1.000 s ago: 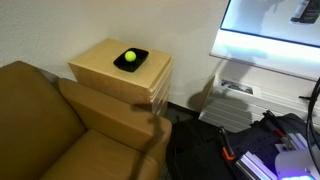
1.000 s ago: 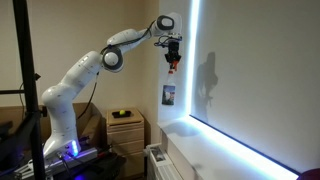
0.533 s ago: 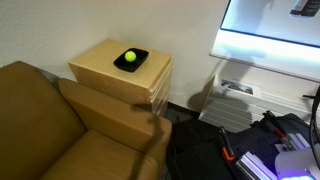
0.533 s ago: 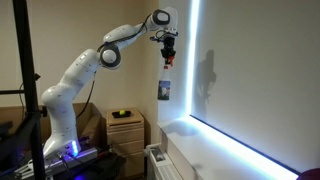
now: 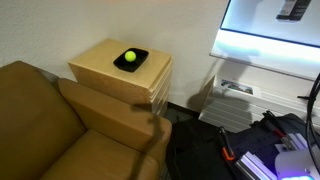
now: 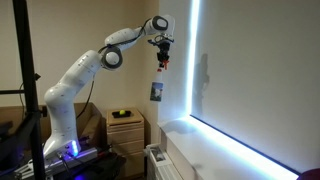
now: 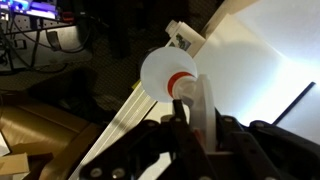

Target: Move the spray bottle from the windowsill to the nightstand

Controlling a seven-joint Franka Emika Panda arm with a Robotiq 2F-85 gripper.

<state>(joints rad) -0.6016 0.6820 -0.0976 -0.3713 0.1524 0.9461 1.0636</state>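
Gripper (image 7: 197, 120): fingers (image 7: 178, 132) are clamped on the white neck of the spray bottle (image 7: 168, 72), one on either side, with the white head between them. In an exterior view the bottle body hangs below the gripper (image 6: 160, 60) in mid-air. It is high up, to the side of the nightstand (image 6: 125, 128) and left of the windowsill (image 6: 250, 150), touching neither.

No readable text, brand, number or sign in any view. Spray bottle (image 7: 165, 72): surface blurred in wrist view and too small in exterior view (image 6: 157, 91), so I can make out no lettering on it.
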